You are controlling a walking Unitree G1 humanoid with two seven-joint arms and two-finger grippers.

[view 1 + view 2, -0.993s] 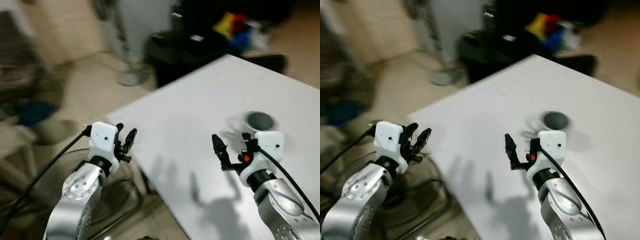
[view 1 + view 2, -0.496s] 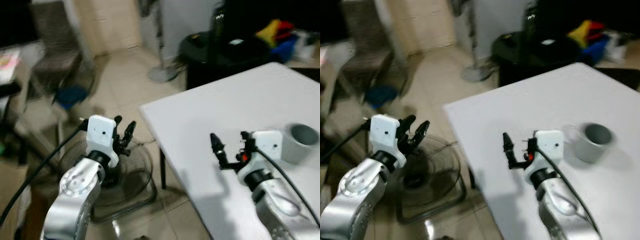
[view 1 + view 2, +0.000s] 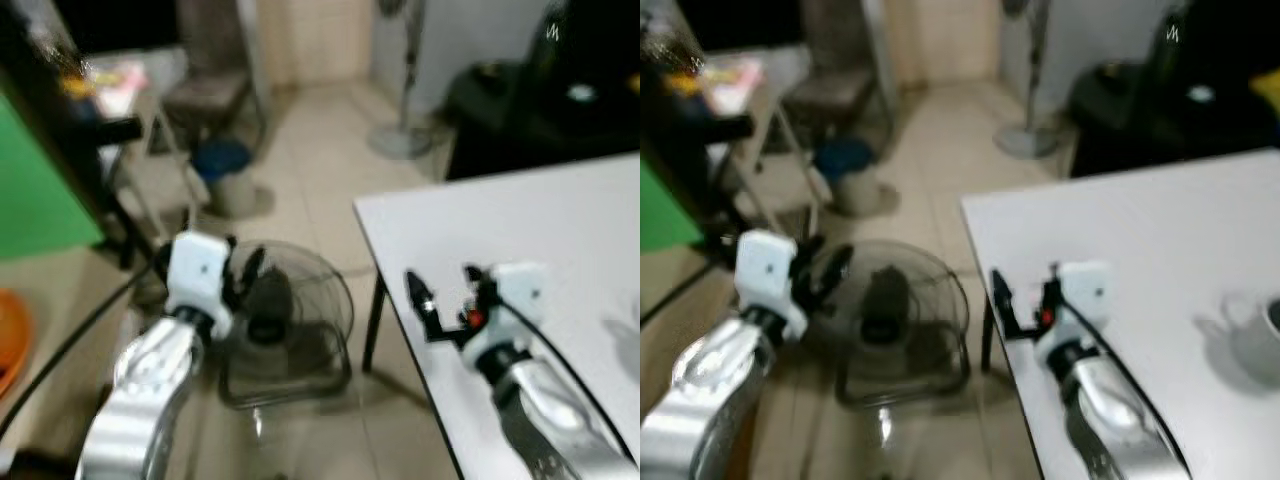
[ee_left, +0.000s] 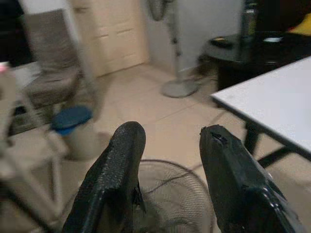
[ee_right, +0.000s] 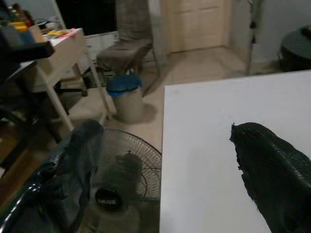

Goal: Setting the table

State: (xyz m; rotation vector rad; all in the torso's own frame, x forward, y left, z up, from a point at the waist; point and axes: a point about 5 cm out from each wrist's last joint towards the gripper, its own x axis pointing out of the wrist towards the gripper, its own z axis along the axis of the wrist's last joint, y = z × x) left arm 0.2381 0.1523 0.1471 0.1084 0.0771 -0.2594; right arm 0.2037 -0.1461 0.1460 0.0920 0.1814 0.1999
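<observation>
A pale tiled floor (image 3: 320,190) is seen across the room, smooth and slightly glossy. Upon it a white table (image 3: 1160,230) with a flat matte top and a squared corner is placed at the robot's right, carried on a dark thin leg (image 3: 373,325). Near the table's right edge a small grey cup (image 3: 1262,340), rounded and with a side handle, is partly cut off by the picture's border; it stands upright on the tabletop, well apart from both grippers.

Beside the table corner a round floor fan (image 3: 285,320) with a wire-mesh cage and dark hub is standing on the tiles. Farther back a padded brown chair (image 5: 127,51), a pale wooden desk (image 5: 53,51) and a cylindrical bin with a blue lid (image 5: 124,94) are made out, blurred.

The right gripper (image 3: 445,305) is held above the table's near corner, its black textured fingers spread wide with nothing between them. The left gripper (image 4: 170,160) is held over the fan, its rounded black fingers parted and empty.
</observation>
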